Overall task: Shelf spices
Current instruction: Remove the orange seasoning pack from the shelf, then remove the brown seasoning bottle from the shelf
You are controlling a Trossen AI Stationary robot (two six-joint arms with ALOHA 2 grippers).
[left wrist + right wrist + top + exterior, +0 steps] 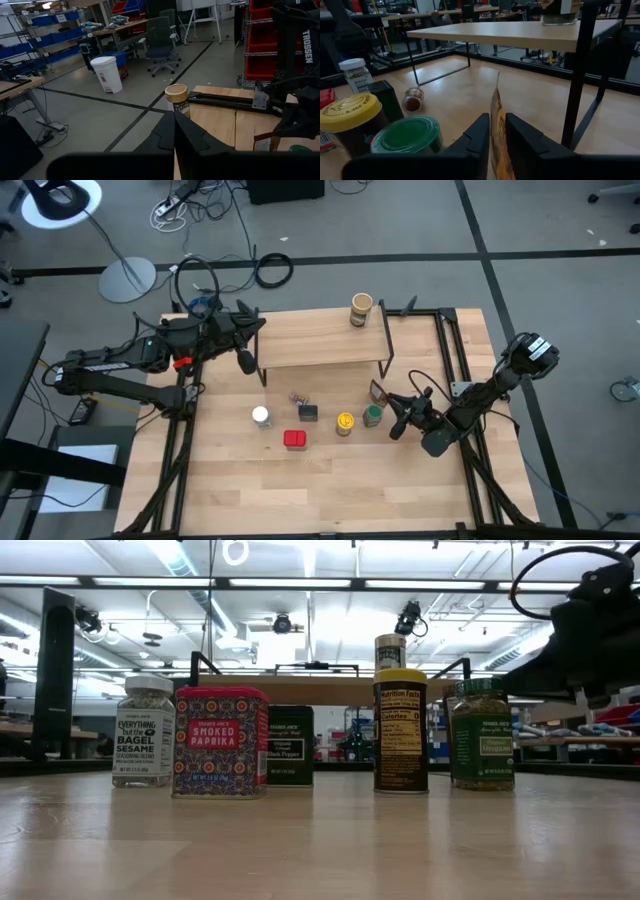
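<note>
Wooden table (pixel 330 490) centre-frame: our right gripper (pixel 492 131) pinches a thin, floppy spice packet (pixel 498 130) by its edge; left gripper (pixel 175 131) shut.

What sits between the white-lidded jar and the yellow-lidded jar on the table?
In the high view, the red tin and the dark tin lie between the white-lidded jar and the yellow-lidded jar; the low view shows the same order.

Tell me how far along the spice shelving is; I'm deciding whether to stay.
Done: one brown canister on the shelf. In hand: the right hand grips a flat brown packet. Left: white-lidded jar, red tin, dark tin, yellow-lidded jar, green jar and a toppled small jar sit on the table. The left hand waits shut by the shelf.
</note>
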